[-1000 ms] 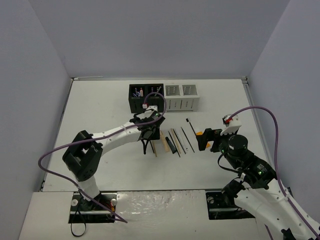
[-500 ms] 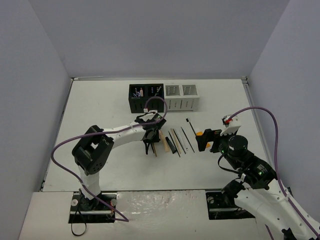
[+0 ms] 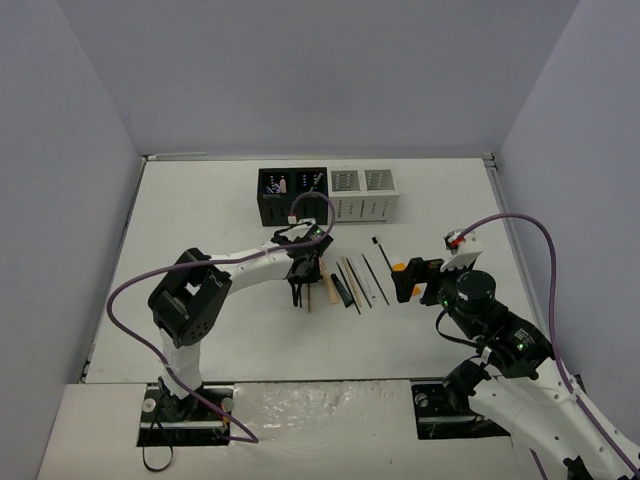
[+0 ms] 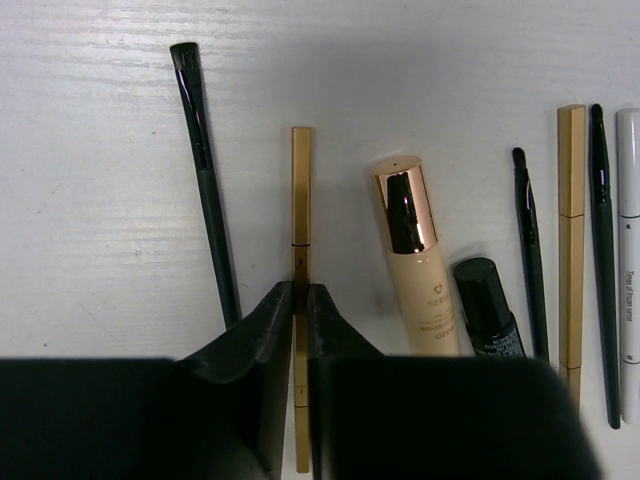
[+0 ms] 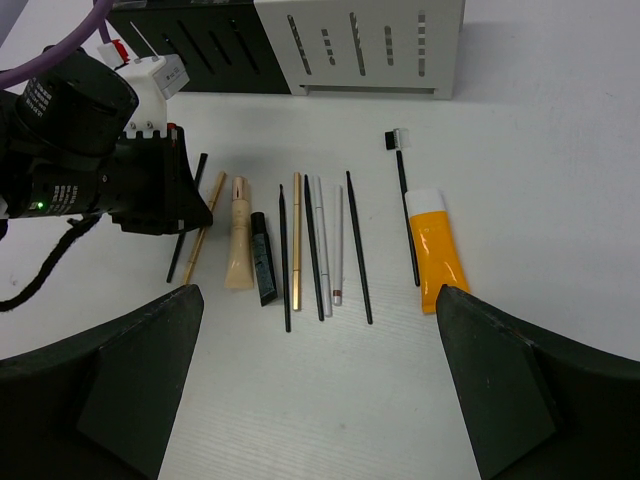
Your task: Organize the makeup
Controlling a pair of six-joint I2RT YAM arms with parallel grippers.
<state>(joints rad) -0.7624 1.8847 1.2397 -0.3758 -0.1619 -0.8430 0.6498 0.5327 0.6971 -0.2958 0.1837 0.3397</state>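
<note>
Midway up the table (image 3: 200,220), my right gripper (image 5: 316,300) hangs over the right end of the makeup row, jaws spread wide and nothing between them.

The makeup lies on the tabletop in a row of roughly parallel pieces running near to far. At its right end rests the flat orange tube (image 5: 436,250), with a black spoolie brush (image 5: 403,200) along its left edge. Next come slim black, white and gold pencils (image 5: 320,240), a small black tube (image 4: 487,310) and a beige tube with a rose-gold cap (image 4: 415,260).

At the left end of the row, my left gripper (image 4: 301,290) is clamped shut on a gold pencil (image 4: 301,190), gripping it around its middle (whether the pencil has left the surface I cannot tell). A black brush (image 4: 205,180) lies just to the left of that pencil, slightly slanted and apart from it.

Farthest back, the black organizer (image 3: 292,195) and the white organizer (image 3: 365,193) stand side by side, touching or nearly so. A few items stand upright in the black one.
</note>
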